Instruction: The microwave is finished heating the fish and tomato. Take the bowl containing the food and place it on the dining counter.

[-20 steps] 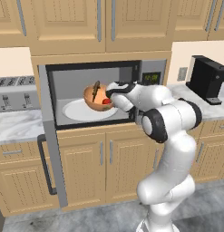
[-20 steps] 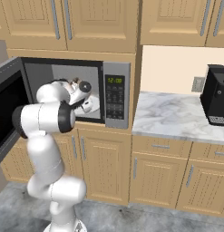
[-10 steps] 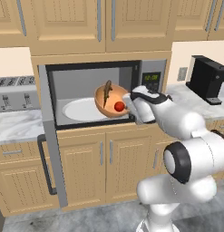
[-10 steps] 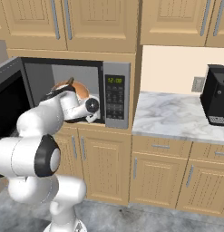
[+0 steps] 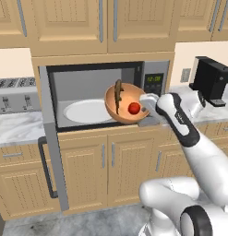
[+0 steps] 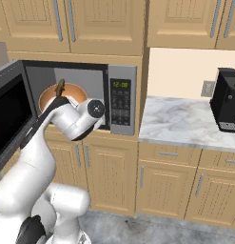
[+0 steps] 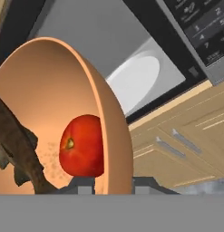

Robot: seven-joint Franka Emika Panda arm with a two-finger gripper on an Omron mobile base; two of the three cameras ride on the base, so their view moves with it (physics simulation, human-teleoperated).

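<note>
We have the bowl (image 5: 123, 102) pinched by its rim in the gripper (image 5: 146, 104), 1 finger inside the wall and 1 outside, as the hand view shows. It hangs in the air in front of the open microwave (image 5: 104, 94), clear of the white turntable (image 5: 85, 110), tilted with its mouth partly toward the left base view. That tilt explains why the tomato (image 5: 134, 108) sits low against the wall and the fish (image 5: 117, 93) leans up along it. Carrying it level matters next, we judge, since the dining counter lies elsewhere
</note>
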